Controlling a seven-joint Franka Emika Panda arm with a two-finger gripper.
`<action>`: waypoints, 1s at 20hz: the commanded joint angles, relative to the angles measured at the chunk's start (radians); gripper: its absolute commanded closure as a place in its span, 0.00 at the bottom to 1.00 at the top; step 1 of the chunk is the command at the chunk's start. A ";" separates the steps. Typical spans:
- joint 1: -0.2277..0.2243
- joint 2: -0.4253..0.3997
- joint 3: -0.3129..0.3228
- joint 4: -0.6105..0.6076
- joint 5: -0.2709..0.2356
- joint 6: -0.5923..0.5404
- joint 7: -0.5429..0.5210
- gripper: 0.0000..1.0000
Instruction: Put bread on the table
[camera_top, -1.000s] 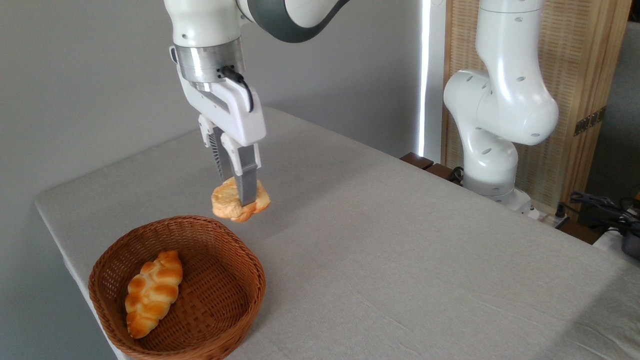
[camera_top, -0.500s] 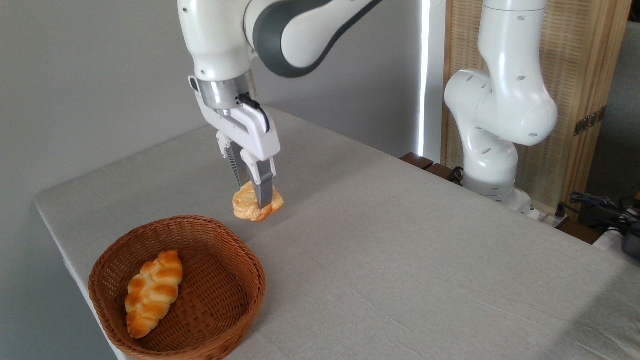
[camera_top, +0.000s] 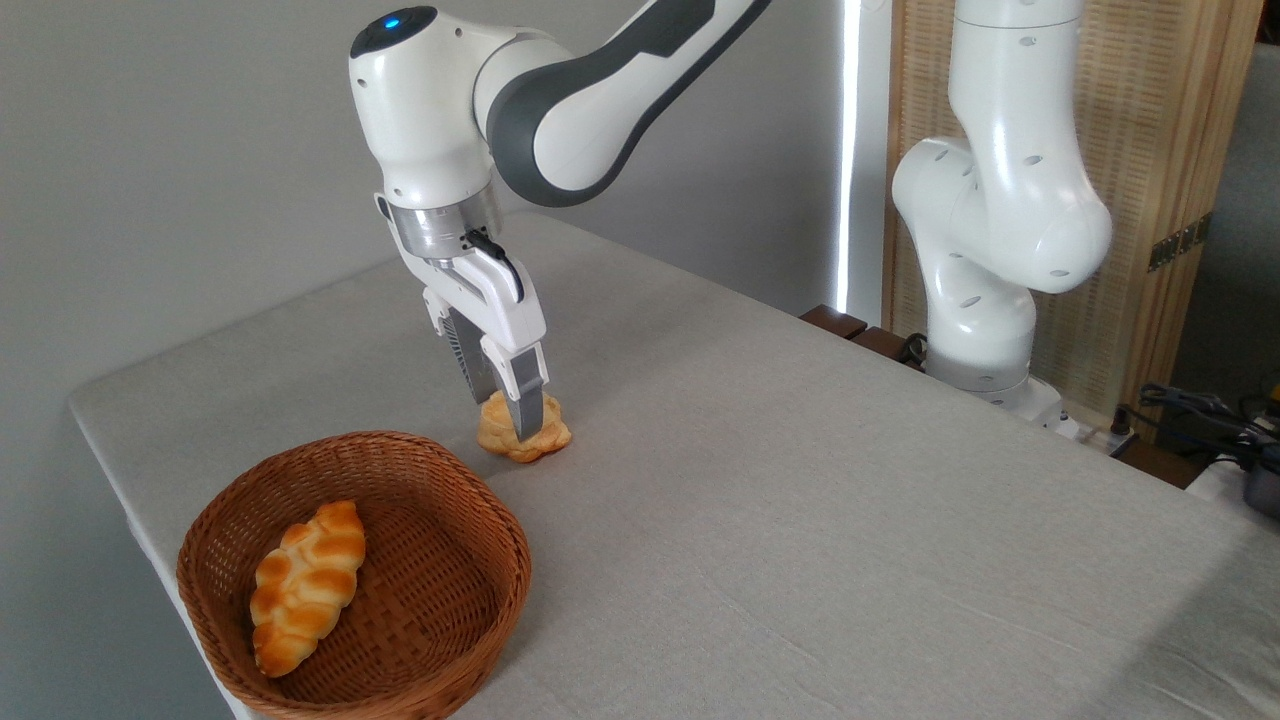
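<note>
Your hand (camera_top: 512, 425) has come down since a second ago: the bread (camera_top: 523, 437) that hung in the air above the far rim of the basket (camera_top: 352, 575) now sits low, just beyond that rim and a little to its right, on the bench (camera_top: 800, 520). Its underside is bearing on the cloth, and no gap shows beneath it. The fingers are spread wide about the bun, one at the front and one behind, so it is no longer in your grip. That means the carry looks done and the lowering too; what remains, by my reading, is to lift clear. The braided loaf (camera_top: 300, 587) lies in the basket, untouched. Lift gently, since the bun sits close to the basket's rim.
</note>
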 joint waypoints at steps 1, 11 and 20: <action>-0.005 -0.010 0.006 0.006 -0.015 0.003 -0.009 0.00; 0.009 -0.061 0.122 0.236 0.058 -0.132 0.032 0.00; 0.009 -0.089 0.270 0.303 0.042 -0.282 0.177 0.00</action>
